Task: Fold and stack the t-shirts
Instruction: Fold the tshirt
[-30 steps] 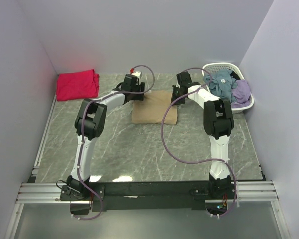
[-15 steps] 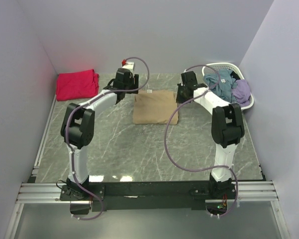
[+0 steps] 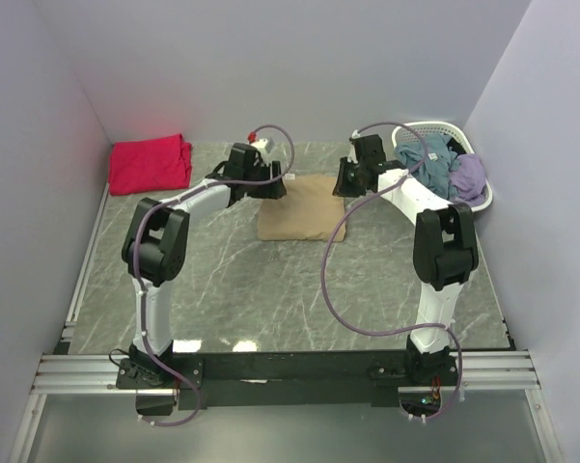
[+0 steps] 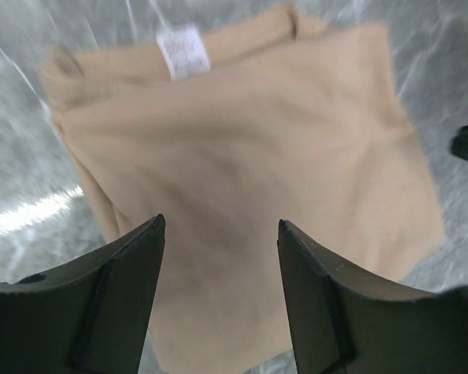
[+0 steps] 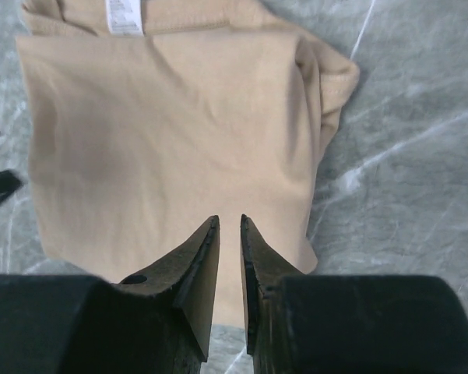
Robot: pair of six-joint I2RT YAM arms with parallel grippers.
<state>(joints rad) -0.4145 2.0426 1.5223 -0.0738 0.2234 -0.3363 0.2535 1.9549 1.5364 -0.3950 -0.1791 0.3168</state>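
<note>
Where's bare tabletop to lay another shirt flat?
Widest: the near marble between left arm and right arm, in front of the tan shirt. Smaller: between the red shirt and left arm. Crowded: far right, around the basket.

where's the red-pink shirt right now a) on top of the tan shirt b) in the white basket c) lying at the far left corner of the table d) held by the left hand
c, the red-pink shirt lies alone at the far left corner of the table, apart from the tan shirt and the basket.
</note>
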